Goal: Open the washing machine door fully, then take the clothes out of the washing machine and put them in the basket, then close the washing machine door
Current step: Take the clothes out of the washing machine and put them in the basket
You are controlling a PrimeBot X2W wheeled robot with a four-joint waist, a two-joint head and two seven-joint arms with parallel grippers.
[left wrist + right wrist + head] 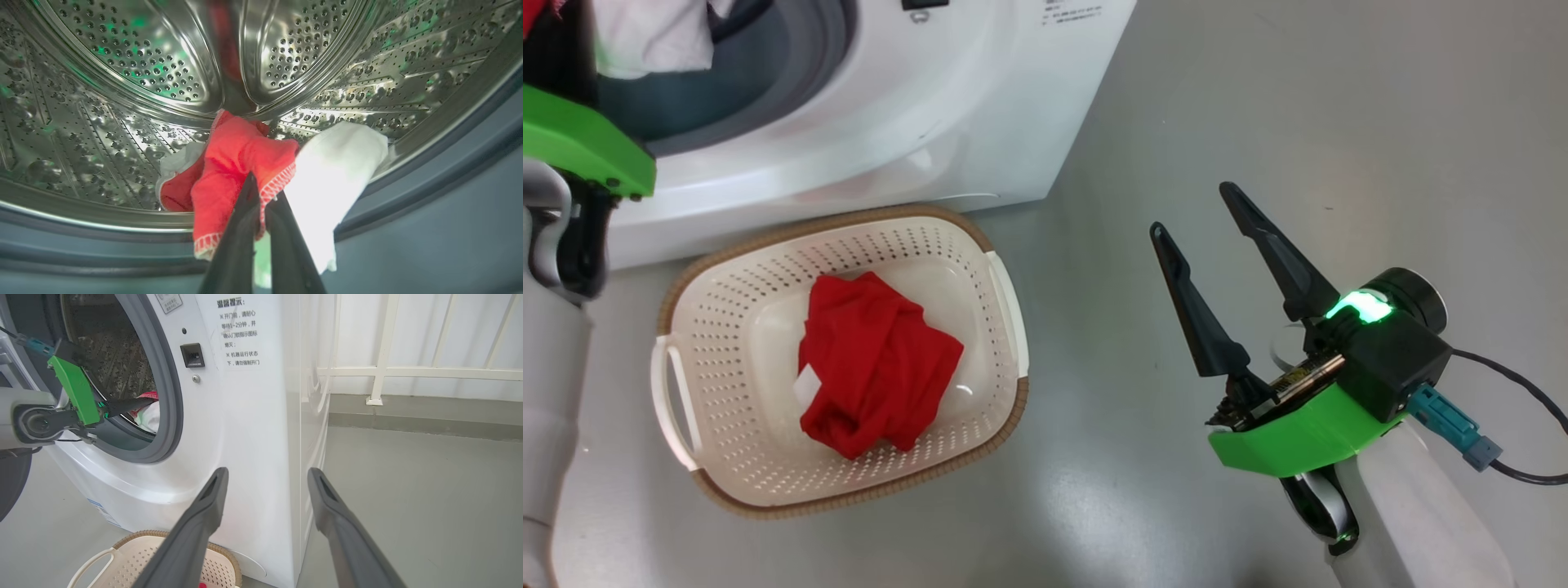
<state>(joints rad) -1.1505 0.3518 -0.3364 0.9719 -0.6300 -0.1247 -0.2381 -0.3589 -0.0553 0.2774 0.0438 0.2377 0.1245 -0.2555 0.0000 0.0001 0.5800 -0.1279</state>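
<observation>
Where the head view starts, at its lower right: right pincer (1191, 208), two long dark fingers spread wide and holding nothing, above the grey floor (1135, 506). Green collar (1298, 441) at the wrist, with a lit green lamp.

Next, on the floor: basket (1005, 286), cream, perforated, with a brown woven-look rim, standing just in front of the washing machine (890, 122). Contents: one red garment (874, 359), crumpled, with a small white tag (807, 384) at its edge.

Beyond: the washing machine, white, front-loading, its mouth uncovered.
- Grey rubber ring (173, 396) around the mouth.
- Black latch socket (192, 355) beside the ring, with a small screw under it.
- Printed notice (241, 332) in black Chinese characters, headed "温馨提示:", with two items marked ※; the first includes "1-2".
- Sticker (169, 301) at the top of the front: too small to read.
- Blue-edged label (100, 506) low on the front: too small to read.

Inside, at the front lip of the perforated steel drum (122, 61): left pincer (263, 192), fingers pressed together and pinching the clothes (233, 163). These are red cloth with a white-stitched hem, and a white piece (331, 179) touches it on one side.

Farthest, past the machine's side: white railing (384, 355) against a pale wall.
</observation>
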